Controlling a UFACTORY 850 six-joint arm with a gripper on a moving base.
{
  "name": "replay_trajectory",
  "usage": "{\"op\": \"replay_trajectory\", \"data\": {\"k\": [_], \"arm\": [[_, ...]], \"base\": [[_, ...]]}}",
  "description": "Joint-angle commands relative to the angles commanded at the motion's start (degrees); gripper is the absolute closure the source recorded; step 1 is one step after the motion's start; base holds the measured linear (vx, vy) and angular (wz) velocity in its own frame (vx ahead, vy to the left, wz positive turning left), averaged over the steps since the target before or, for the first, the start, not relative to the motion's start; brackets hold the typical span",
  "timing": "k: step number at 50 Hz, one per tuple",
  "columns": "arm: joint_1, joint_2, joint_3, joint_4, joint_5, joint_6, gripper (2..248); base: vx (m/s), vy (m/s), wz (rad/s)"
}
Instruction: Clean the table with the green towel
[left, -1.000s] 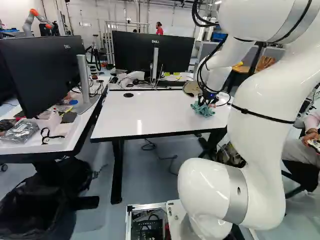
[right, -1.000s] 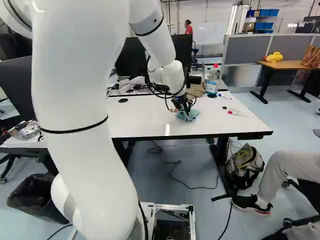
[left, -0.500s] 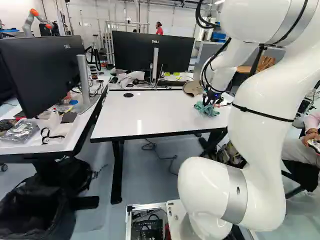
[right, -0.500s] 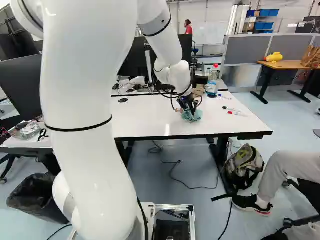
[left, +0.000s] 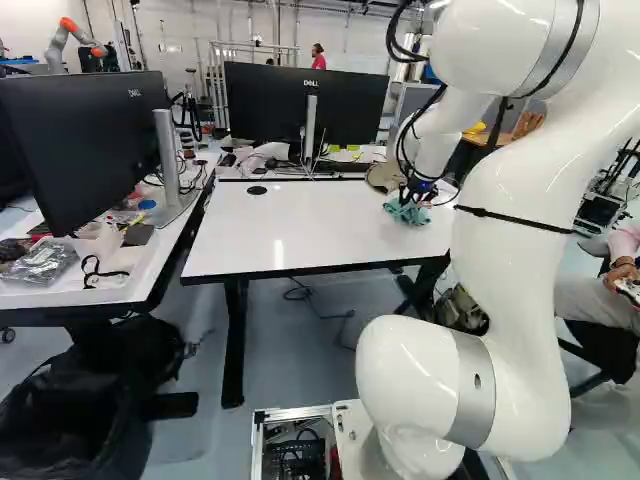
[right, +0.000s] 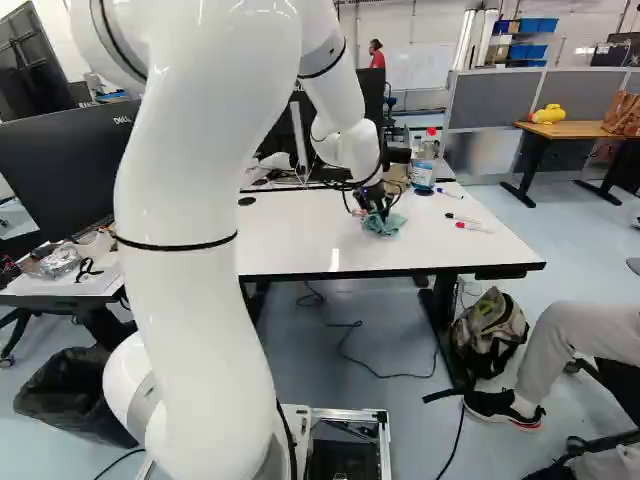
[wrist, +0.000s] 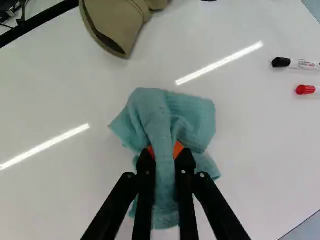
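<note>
In the right base view my gripper (right: 374, 205) points down over the far part of the white table (right: 300, 240), and the bunched green towel (right: 385, 225) lies beneath it. The left base view has the same towel (left: 407, 212) near the table's right side. Seen from the wrist, the gripper (wrist: 164, 150) is shut on a raised fold of the towel (wrist: 192, 117), with an orange pad on either side. The rest of the cloth spreads on the tabletop ahead of and around the fingers.
A beige cap (wrist: 112, 22) lies ahead of the towel. Markers (right: 474, 228) and a bottle (right: 424, 168) are to its right in the right base view. Monitors (left: 305, 103) stand behind, a backpack (right: 490, 328) on the floor. Another robot (left: 75, 35) stands far off.
The gripper and the held towel first slid a little rightward, then shifted slightly away from the base, toward the cap. My upper arm has swung right in the right base view. The base has stayed put.
</note>
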Motion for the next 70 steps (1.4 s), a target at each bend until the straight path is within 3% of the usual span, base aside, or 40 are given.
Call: {"op": "replay_trajectory", "data": {"k": [18, 37, 70], "arm": [[2.98, -0.48, -0.62, 0.0, 0.0, 0.0, 200], [3.03, 1.31, -0.16, 0.0, 0.0, 0.0, 200], [6.44, 10.82, 7.14, 0.0, 0.0, 0.0, 200]], "base": [[0.0, 0.0, 0.0], [0.0, 0.0, 0.0], [0.0, 0.0, 0.0]]}}
